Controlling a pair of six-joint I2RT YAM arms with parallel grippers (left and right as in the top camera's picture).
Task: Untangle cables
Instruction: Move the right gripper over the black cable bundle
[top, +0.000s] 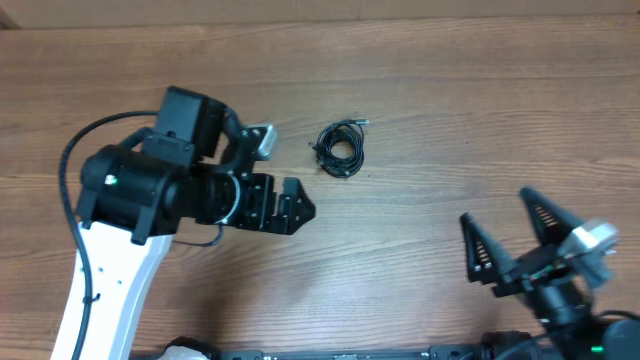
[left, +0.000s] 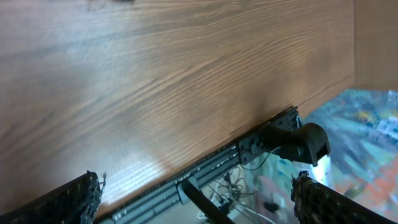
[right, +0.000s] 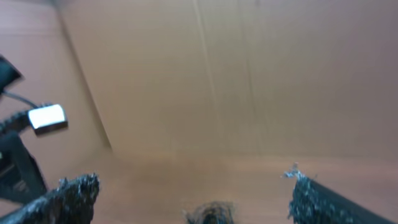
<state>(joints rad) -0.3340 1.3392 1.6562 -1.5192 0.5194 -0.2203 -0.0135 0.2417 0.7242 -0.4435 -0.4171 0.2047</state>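
One small tangle of thin black cables (top: 340, 149) lay coiled on the bench (top: 470, 80), a little past centre. It was flat on the wood with nothing touching it, and the strands in it could not be counted. A plug tip (top: 365, 122) seemed to poke out at the coil's upper right. Left claw (top: 296, 205) sat near the coil on its lower-left side, jaws wide apart, empty. Right claw (top: 496, 207) was well apart, low on the right, jaws also spread wide, holding nothing.

Risks, as judged:
- The coil was small and tight, so a pinch into its middle would likely take every strand at once and lift the clump whole.
- Pulling two loops apart without a free end could cinch the knot harder.
- Thin wire could slip out between the pads.
- Both claws closing on so small a target could knock each other.

Views: only the overhead showed both arms and the coil together. The right wrist view had the cables (right: 211, 214) at its bottom edge, blurred, between its own fingers (right: 68, 199), so that claw faced the coil. The left wrist view showed no coil, just wood grain, the bench's near edge with a black rail (left: 214, 163), and stray wires and floor beyond. That claw looked aimed away and would need turning first.
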